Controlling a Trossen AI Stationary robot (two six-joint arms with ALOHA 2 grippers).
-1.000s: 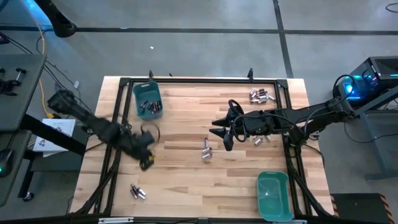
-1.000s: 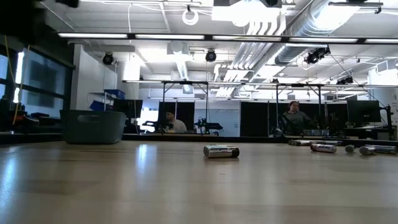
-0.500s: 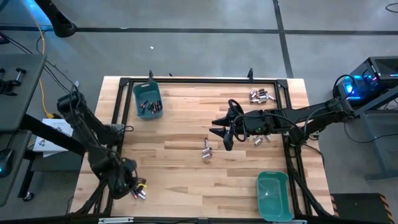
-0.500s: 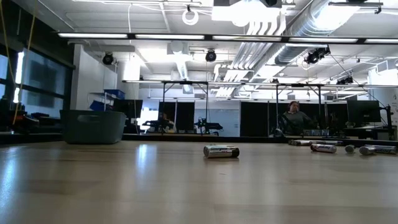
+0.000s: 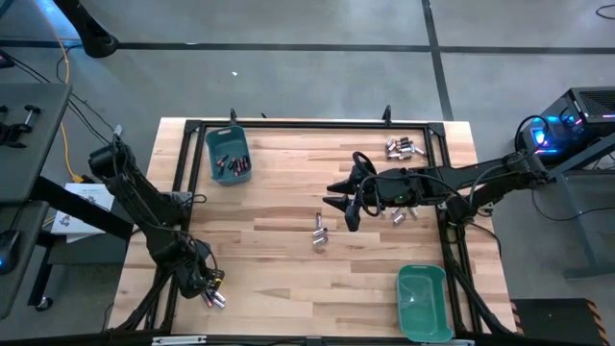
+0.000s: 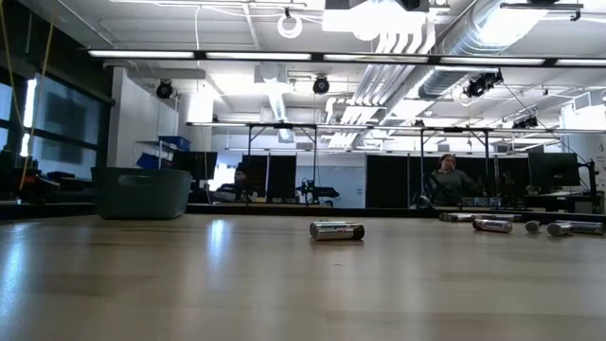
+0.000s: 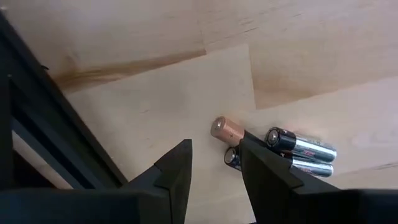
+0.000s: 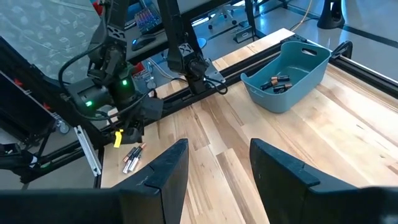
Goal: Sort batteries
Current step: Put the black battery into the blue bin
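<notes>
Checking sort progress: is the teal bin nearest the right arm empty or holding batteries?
Empty: the high view shows only bare teal floor inside this bin; the other bin holds batteries.

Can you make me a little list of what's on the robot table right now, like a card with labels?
table: wooden top
left gripper: open, low over the near-left corner batteries
right gripper: open, hovering mid-table
middle batteries: three near the table's centre
far-right batteries: cluster by the frame
left bin: teal, batteries inside
right bin: teal, looks empty
people: one seated in the room behind
</notes>
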